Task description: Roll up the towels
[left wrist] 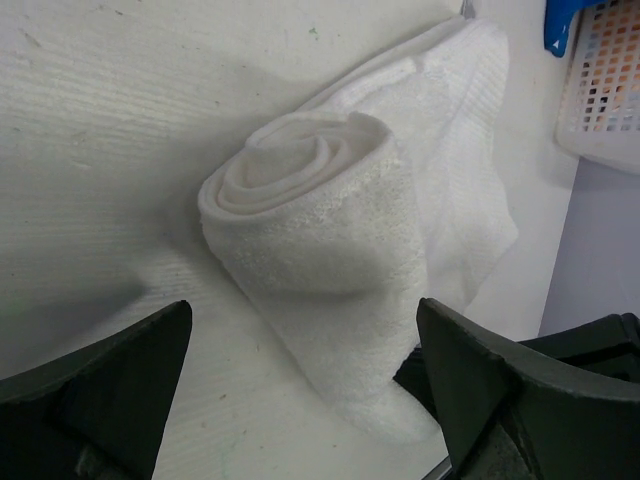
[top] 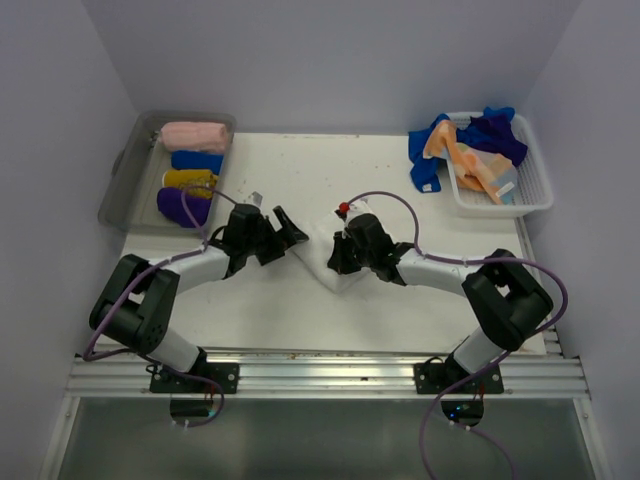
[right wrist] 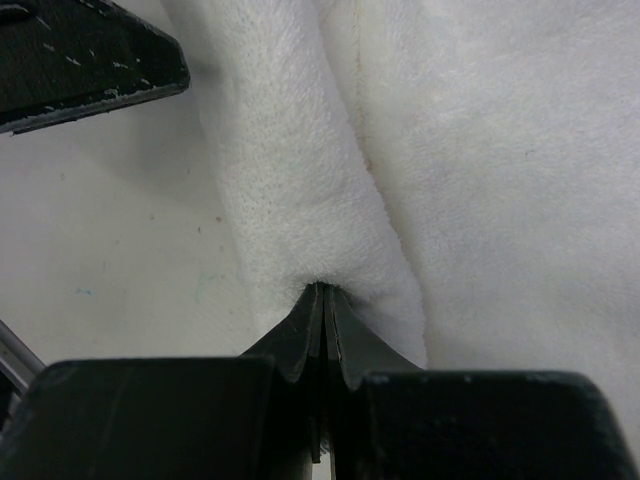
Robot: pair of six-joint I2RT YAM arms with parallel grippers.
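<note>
White towel (top: 335, 282) sits mid-frame on the table (top: 300, 170) as a loose roll, with a flat tail fanning to the upper right in the left wrist view. My left tool (left wrist: 305, 308) stands wide apart, straddling the roll and gripping nothing; my right tool (right wrist: 322, 292) is closed tight, tips nipping terry at the roll's end. The cloth looks light, soft and springy, likely to unwind, so I'd grip across the whole roll body, not one layer.
</note>
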